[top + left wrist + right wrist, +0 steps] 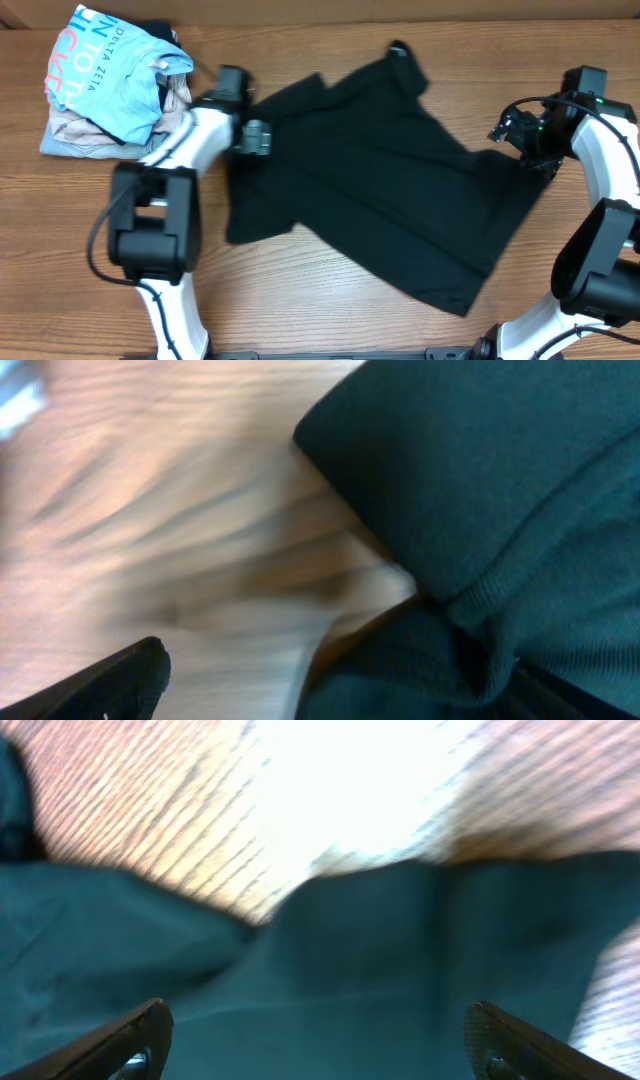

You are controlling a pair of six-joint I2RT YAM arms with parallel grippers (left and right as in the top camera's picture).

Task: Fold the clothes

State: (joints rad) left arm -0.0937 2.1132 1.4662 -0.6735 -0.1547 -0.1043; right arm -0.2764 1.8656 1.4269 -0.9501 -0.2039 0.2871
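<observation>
Two YAM arms flank a black shirt (390, 170) that lies crumpled across the middle of a wooden table (300, 310), seen from overhead. Its cloth runs from a narrow bunched end at 12 o'clock down to a broad corner near 5 o'clock. The left gripper (257, 137) sits at the shirt's 9 o'clock edge, though whether it touches the fabric cannot be told. Its blurred wrist view shows one dark finger (125, 680) far out at 7 o'clock, while black cloth fills the side from 1 to 5 o'clock and hides the other finger. The jaws read as spread wide rather than pinched. The right gripper (517, 135) hangs at the shirt's 3 o'clock edge. Its wrist view is also blurred and washed with glare at 12 o'clock. It shows both fingers (125, 1040) set far apart at 7 and 5 o'clock, with dark fabric lying between and beyond them and none of it gripped. Near the table's 10 o'clock corner, a light blue lettered T-shirt (105, 70) is heaped on beige garments (75, 135), apart from the black shirt.
</observation>
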